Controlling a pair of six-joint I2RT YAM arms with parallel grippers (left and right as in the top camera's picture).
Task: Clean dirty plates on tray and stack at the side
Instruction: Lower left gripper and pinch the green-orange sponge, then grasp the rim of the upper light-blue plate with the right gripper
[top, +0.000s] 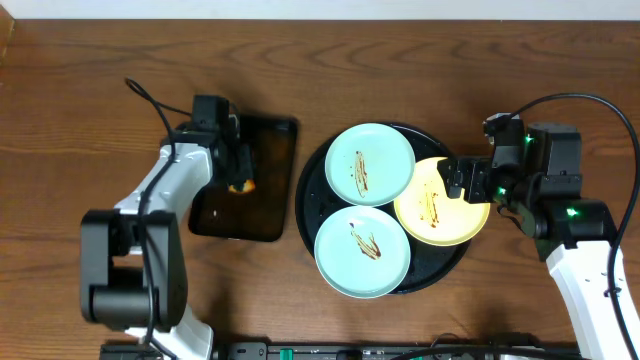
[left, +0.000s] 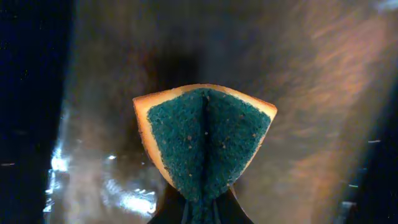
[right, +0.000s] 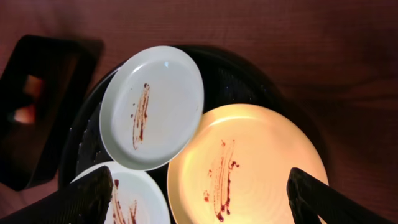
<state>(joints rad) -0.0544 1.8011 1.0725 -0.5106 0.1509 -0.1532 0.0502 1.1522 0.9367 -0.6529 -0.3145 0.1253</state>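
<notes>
Left pincer (left: 200, 210) is clamped tight on the sponge (left: 204, 140), folding it green side in, just over the small rectangular tray (top: 268, 150). Right pincer (right: 205, 190) is spread wide, high above the yellow plate (top: 435, 208), not touching it. That plate, the back mint plate (top: 370, 163) and the front mint plate (top: 362, 250) all lie on the round black tray (top: 310, 195), each streaked brown, with the back mint rim overlapping the yellow.
</notes>
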